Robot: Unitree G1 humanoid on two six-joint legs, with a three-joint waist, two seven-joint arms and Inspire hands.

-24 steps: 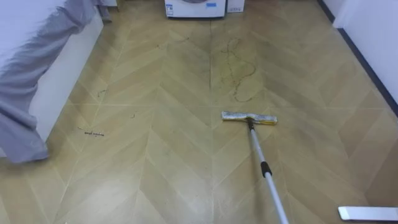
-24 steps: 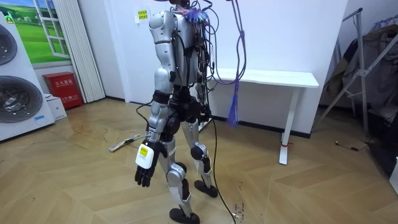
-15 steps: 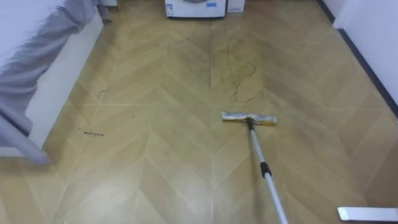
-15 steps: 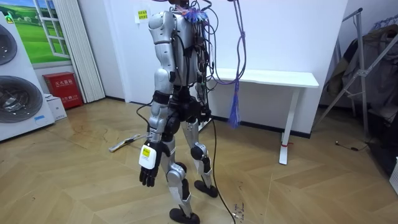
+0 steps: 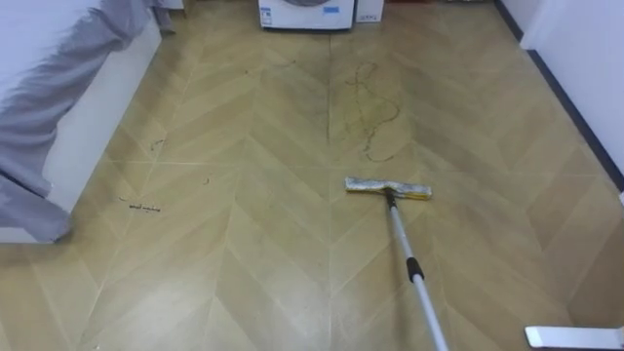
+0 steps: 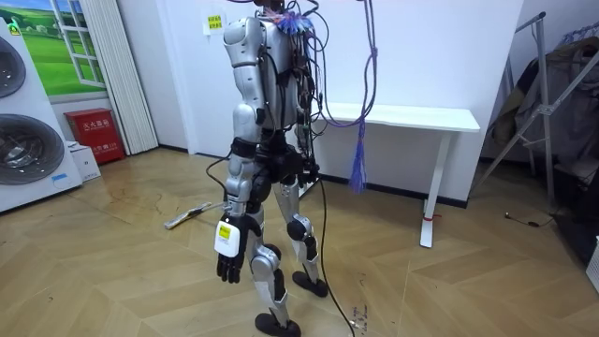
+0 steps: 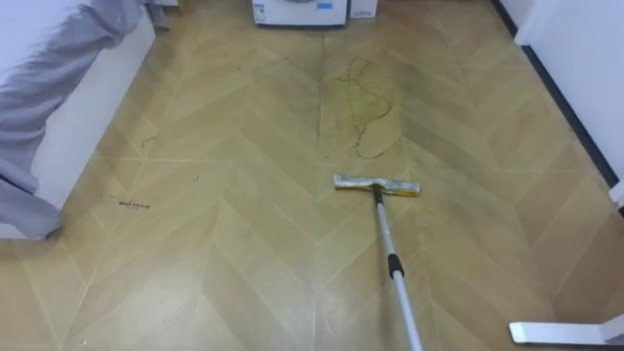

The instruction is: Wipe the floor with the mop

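A mop lies on the wooden floor ahead of me. Its flat pale head (image 5: 388,187) points away, and the silver handle (image 5: 414,278) runs back toward the lower edge of the view. In the room view the mop (image 6: 192,215) rests on the floor in front of my legs. Beyond the head, a thin dark squiggle of dirt (image 5: 369,107) marks the floor. My left hand (image 6: 227,266) hangs beside my thigh with relaxed fingers, holding nothing and well clear of the mop. I stand upright, facing the washing machines.
A bed with a grey sheet (image 5: 58,88) runs along my left. A washing machine (image 5: 304,14) stands at the far end. A white table foot (image 5: 575,336) lies at lower right, under the white table (image 6: 402,117). Small debris (image 5: 143,206) lies left of the mop.
My left hand has swung a little down and toward the room view's right. The eye view has shifted slightly; the mop has not moved.
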